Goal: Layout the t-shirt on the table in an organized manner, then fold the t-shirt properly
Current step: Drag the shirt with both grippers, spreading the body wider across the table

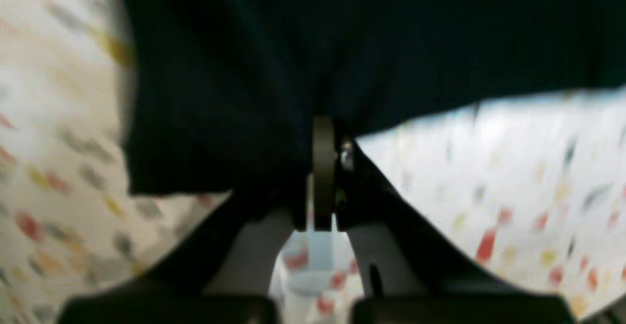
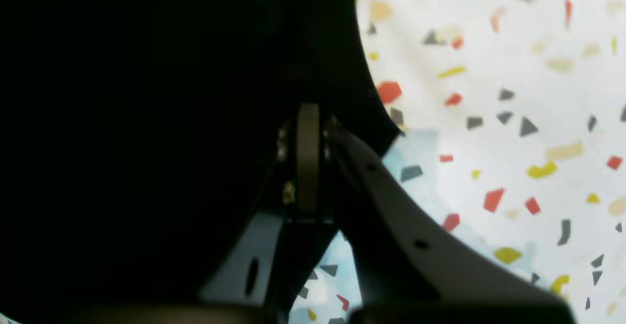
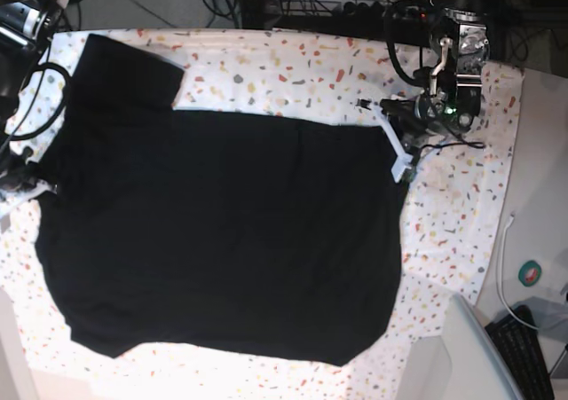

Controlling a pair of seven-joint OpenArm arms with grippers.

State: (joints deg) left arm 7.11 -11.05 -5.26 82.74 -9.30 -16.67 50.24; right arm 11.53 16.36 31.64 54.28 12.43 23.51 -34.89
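Shirt (image 3: 222, 231) lies spread nearly flat on the table (image 3: 293, 81), plain black side up, one sleeve out toward the far left corner; layout looks mostly done, no fold made yet, so folding is all still to do. Left claw (image 1: 325, 177) is clenched on the shirt's edge, cloth running up and away from its tips, w/ bare table to either side. Right claw (image 2: 308, 162) is clenched too, pinching black cloth that fills everything to its left; speckled table to its right. Surface: white w/ red, orange, yellow, grey flecks, only a little bigger than the shirt. Beyond the table: cables (image 3: 355, 1), a keyboard (image 3: 532, 356) at the near corner past the left claw.
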